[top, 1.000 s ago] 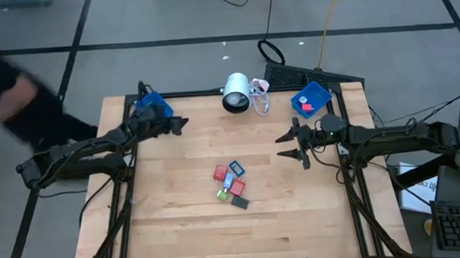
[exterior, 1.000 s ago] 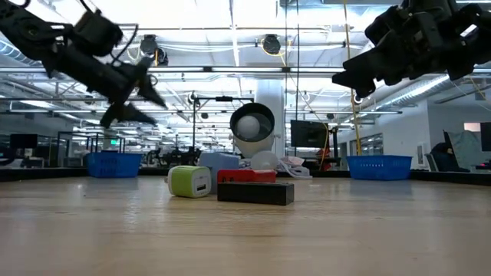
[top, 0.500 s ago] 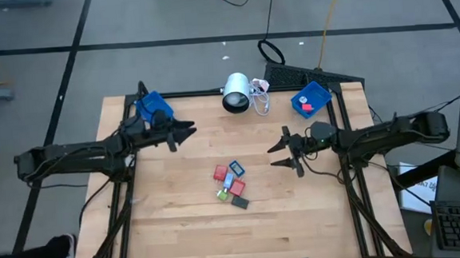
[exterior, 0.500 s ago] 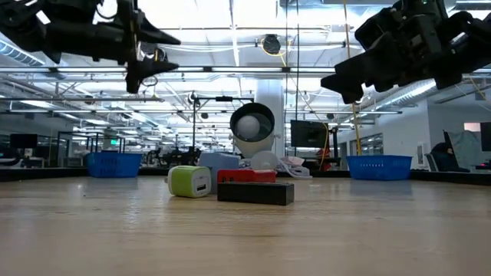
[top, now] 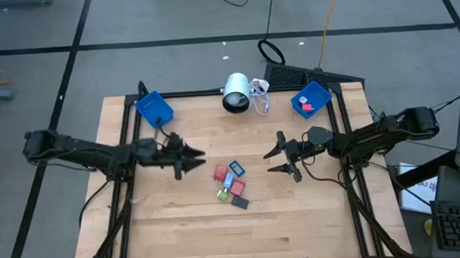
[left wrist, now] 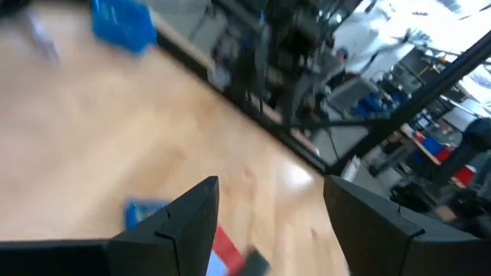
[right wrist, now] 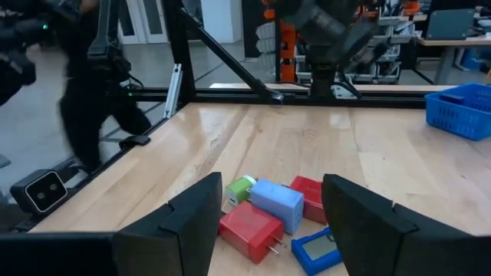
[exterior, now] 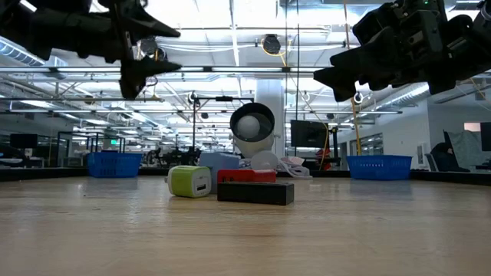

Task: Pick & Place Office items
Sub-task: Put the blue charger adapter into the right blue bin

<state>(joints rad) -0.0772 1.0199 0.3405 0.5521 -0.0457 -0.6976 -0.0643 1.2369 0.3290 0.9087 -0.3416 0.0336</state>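
Observation:
The office items (top: 230, 182) are small blocky pieces in red, blue, green and dark grey, clustered flat on the wood near the table's middle; in the right wrist view the items (right wrist: 268, 211) lie just ahead of the fingers. My left gripper (top: 195, 157) is open and hovers above the table to the left of the cluster, pointing at it. My right gripper (top: 273, 160) is open and hovers to the right of the cluster, facing it. In the low view the items (exterior: 230, 184) rest on the tabletop with both grippers high above.
A blue bin (top: 154, 109) sits at the far left corner, and another blue bin (top: 311, 99) at the far right corner holds a few small pieces. A white cylindrical lamp (top: 236, 93) with its cable lies at the far edge. Bare wood spans the near half of the table.
My left gripper has swung from beside the far left bin toward the table's middle and near side, ending just left of the cluster. My right gripper has moved leftward toward the cluster. A person at the picture's left has gone out of view. The items have stayed put.

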